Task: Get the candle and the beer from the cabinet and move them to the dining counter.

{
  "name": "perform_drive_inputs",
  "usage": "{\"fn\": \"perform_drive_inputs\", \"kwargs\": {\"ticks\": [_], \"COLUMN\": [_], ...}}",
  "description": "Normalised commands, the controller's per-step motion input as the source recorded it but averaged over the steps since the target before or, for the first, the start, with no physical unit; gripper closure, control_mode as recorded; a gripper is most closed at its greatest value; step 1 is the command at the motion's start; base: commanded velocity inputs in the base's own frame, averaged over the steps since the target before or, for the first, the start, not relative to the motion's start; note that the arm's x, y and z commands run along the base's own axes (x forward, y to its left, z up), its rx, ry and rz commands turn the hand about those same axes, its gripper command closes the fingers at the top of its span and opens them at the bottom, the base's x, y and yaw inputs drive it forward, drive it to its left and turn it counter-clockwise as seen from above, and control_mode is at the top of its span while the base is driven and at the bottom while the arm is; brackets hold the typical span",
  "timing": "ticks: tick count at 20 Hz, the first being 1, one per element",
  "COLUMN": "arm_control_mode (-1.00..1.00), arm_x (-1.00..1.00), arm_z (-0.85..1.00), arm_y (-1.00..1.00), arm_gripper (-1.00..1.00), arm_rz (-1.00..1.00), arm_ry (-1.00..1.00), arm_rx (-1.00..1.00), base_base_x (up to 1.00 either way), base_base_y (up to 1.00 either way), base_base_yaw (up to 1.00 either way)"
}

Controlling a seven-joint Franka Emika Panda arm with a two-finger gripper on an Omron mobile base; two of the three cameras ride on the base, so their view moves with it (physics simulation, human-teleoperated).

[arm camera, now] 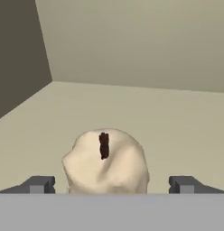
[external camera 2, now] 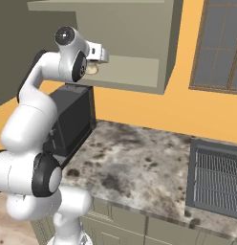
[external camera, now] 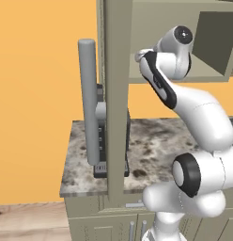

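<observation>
Pincer [arm camera: 109, 185] agape around lumpy cream candle [arm camera: 105, 162], dark wick.

Glossy white rounded arm [external camera: 198, 113] with black joint bands, grey fingertips [arm camera: 39, 184].

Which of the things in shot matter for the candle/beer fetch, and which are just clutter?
Job:
- candle, on the cabinet shelf, between the fingers
- gripper, open, either side of the candle

Clutter:
- coffee machine
- wall counter
- sink grille
- window
</observation>
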Motion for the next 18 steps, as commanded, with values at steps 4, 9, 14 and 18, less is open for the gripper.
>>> {"fn": "perform_drive_inputs", "kwargs": {"ticks": [4,9,14,18], "arm_control_mode": [-1.00,-1.00,-1.00,-1.00], "arm_x": [0.26,0.25,0.07,0.00], "arm_z": [-0.15,-0.14,-0.03,0.00], "arm_y": [-0.01,0.00,0.00,0.00], "arm_gripper": [-1.00,-1.00,1.00,1.00], "arm_rz": [0.00,0.00,0.00,0.00], "arm_ry": [0.03,0.02,0.02,0.00], "arm_rx": [0.00,0.00,0.00,0.00], "base_base_x": [0.00,0.00,0.00,0.00], "base_base_y": [0.00,0.00,0.00,0.00], "base_base_yaw": [0.00,0.00,0.00,0.00]}}
